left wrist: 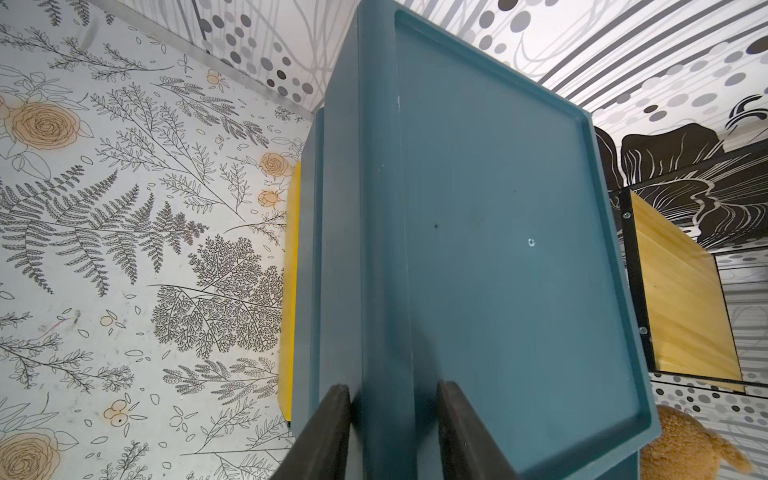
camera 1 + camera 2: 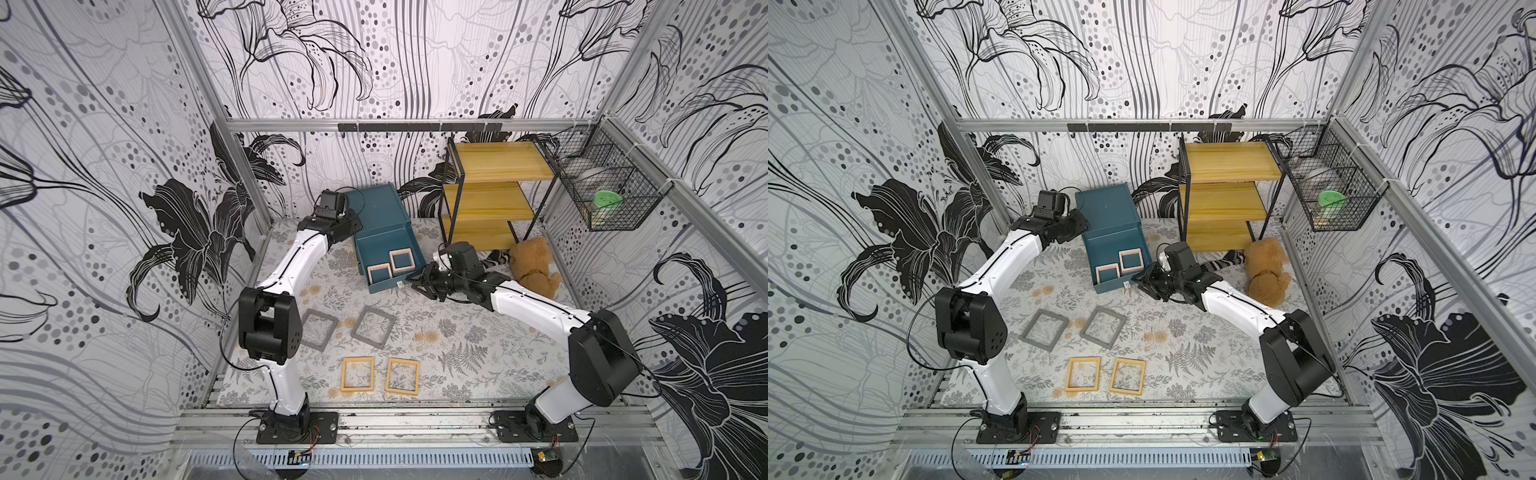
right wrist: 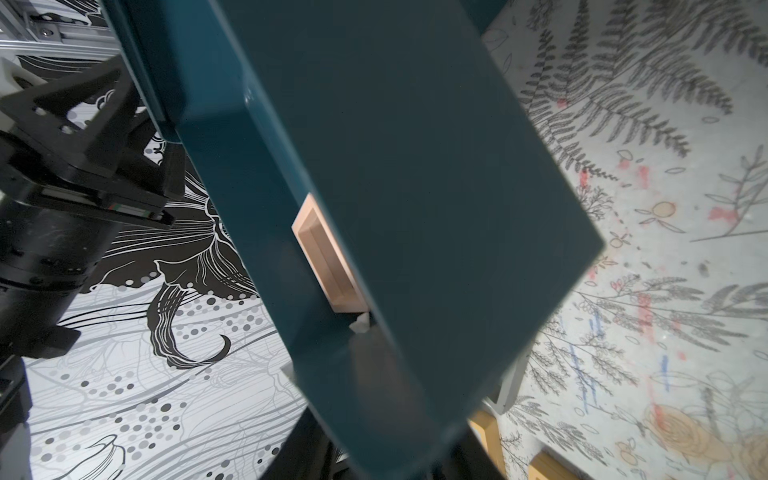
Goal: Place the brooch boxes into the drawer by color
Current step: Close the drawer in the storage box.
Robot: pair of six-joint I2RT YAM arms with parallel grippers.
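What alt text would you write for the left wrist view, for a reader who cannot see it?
Close-up of the teal chest, its flat top and one side filling most of the frame, with the two black fingers of the left gripper straddling its raised edge. A floral-print mat lies beside the chest; beyond it are a yellow shelf rack and part of a brown teddy bear.

The left arm's elbow [image 2: 270, 328] hides a corner of one grey brooch box [image 2: 320, 331] in a top view

Far right: yellow wooden shelf rack [image 2: 494, 195], black-framed. Just beside it, nearer: brown teddy bear [image 2: 534, 266], lying. Right wall: wire basket [image 2: 582, 166] holding a green-lidded container [image 2: 606, 201]. Underfoot: floral mat [image 2: 457, 353].
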